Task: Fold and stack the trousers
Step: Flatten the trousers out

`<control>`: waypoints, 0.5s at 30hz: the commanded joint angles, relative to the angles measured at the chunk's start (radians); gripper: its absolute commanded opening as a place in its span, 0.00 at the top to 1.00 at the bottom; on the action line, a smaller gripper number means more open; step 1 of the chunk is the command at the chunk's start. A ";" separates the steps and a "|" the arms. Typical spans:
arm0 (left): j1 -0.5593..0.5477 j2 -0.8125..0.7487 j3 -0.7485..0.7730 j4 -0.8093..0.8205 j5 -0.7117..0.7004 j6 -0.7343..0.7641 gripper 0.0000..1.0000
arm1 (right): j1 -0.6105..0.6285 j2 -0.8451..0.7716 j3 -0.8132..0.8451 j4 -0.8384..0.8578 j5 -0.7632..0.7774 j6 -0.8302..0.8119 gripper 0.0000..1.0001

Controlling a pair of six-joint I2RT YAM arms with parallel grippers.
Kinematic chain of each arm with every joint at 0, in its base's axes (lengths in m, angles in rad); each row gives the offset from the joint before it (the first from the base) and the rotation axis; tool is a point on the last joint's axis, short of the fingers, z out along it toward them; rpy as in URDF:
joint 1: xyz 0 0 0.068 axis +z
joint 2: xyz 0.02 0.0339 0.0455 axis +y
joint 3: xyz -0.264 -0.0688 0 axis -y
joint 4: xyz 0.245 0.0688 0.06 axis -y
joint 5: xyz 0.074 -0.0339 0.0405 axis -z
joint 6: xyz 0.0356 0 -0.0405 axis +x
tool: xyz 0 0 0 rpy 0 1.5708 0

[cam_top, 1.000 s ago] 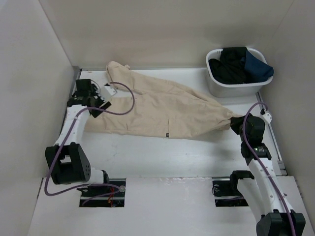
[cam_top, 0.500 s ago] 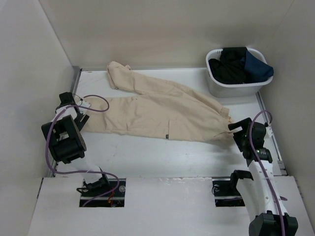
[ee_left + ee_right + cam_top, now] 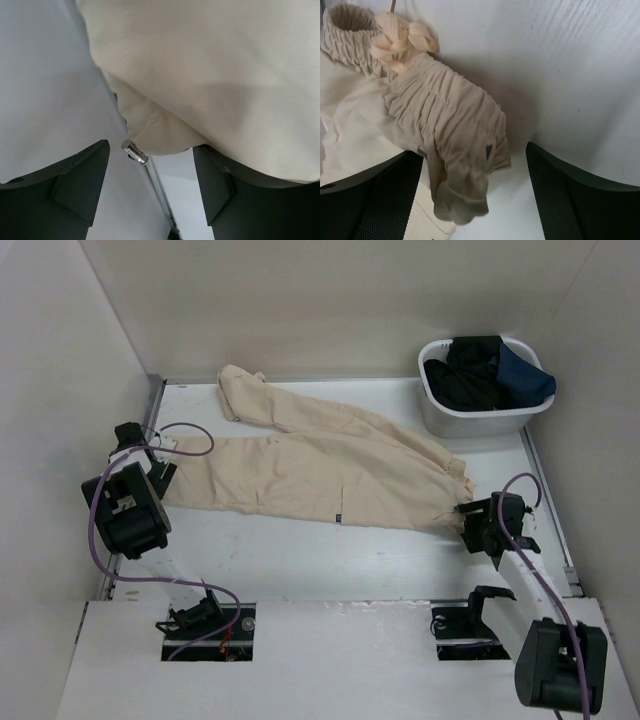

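The cream trousers [image 3: 320, 465] lie spread across the table, legs to the left and gathered waist at the right, with a small dark tag [image 3: 338, 516] on the near leg. My right gripper [image 3: 468, 525] is open at the waist. In the right wrist view the bunched waistband [image 3: 450, 125] lies loose on the table between the wide-apart fingers [image 3: 570, 195]. My left gripper [image 3: 160, 470] is open at the left end of the near leg. The left wrist view shows cloth [image 3: 225, 60] beyond the fingers [image 3: 80, 185], none between them.
A white basket [image 3: 440, 420] at the back right holds black and navy garments [image 3: 480, 370]. White walls close in the table at left, back and right. A metal pin [image 3: 135, 152] sits at the table's left edge strip.
My right gripper opened and let go of the waist, which dropped in a bunch, and drew back toward the near edge. My left arm pulled back to the left off the leg end.
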 commanded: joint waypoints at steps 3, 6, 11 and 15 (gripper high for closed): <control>-0.035 -0.017 0.028 -0.029 0.093 -0.059 0.46 | 0.005 0.131 0.060 0.177 0.003 -0.007 0.53; -0.034 0.006 0.021 -0.030 0.072 -0.068 0.85 | 0.002 0.184 0.121 0.197 -0.003 -0.093 0.89; 0.021 -0.090 -0.008 -0.056 0.041 0.011 1.00 | 0.005 0.087 0.335 0.102 0.042 -0.395 1.00; 0.087 -0.234 0.004 -0.178 0.042 0.131 1.00 | -0.007 -0.031 0.469 0.017 0.025 -0.591 1.00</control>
